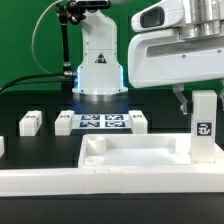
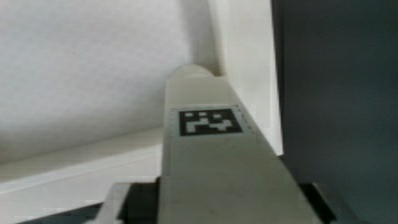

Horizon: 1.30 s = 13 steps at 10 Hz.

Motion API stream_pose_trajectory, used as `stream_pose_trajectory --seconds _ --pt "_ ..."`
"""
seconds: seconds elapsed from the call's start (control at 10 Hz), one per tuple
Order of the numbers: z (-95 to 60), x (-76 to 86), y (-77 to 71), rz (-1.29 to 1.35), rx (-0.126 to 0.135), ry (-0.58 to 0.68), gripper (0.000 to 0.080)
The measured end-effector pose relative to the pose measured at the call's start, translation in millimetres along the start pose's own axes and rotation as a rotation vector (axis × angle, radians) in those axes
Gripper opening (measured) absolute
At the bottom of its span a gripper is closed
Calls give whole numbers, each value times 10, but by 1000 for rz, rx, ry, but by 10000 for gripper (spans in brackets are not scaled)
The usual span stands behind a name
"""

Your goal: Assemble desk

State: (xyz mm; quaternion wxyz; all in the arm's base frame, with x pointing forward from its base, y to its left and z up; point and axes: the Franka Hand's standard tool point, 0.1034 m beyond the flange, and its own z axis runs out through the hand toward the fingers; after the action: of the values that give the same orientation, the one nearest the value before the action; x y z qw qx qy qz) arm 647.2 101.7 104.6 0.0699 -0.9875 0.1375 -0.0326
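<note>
The white desk panel (image 1: 135,155) lies flat on the black table, rim up, with sockets in its corners. My gripper (image 1: 195,98) is shut on a short square white leg (image 1: 204,128) and holds it upright at the panel's corner on the exterior view's right. The leg's tag faces the camera. In the wrist view the leg (image 2: 222,150) runs out from between my fingers (image 2: 317,198), and its far end sits at the inner corner of the panel (image 2: 89,70). I cannot tell whether the leg is seated in the socket. Three more legs (image 1: 30,122) (image 1: 62,124) (image 1: 138,121) lie behind the panel.
The marker board (image 1: 103,122) lies flat in front of the robot's base (image 1: 98,70). A long white rail (image 1: 60,185) runs along the front of the table. Another white part (image 1: 2,146) shows at the exterior view's left edge.
</note>
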Motion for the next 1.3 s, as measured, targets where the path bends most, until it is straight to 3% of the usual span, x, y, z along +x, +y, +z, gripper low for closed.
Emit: stream_pose_trajectory --seconds 0.4,0.7,0.9,1.1,1.2,1.3 --pt "13 -23 -3 626 -7 2 297" --pt "17 -18 8 1079 60 -55 298" --pt "23 -39 -36 1198 59 -64 297" --pt "26 -46 -29 1085 53 -59 299" --pt "33 -71 -18 895 33 -60 465" --pt "25 -66 -8 724 30 -64 608"
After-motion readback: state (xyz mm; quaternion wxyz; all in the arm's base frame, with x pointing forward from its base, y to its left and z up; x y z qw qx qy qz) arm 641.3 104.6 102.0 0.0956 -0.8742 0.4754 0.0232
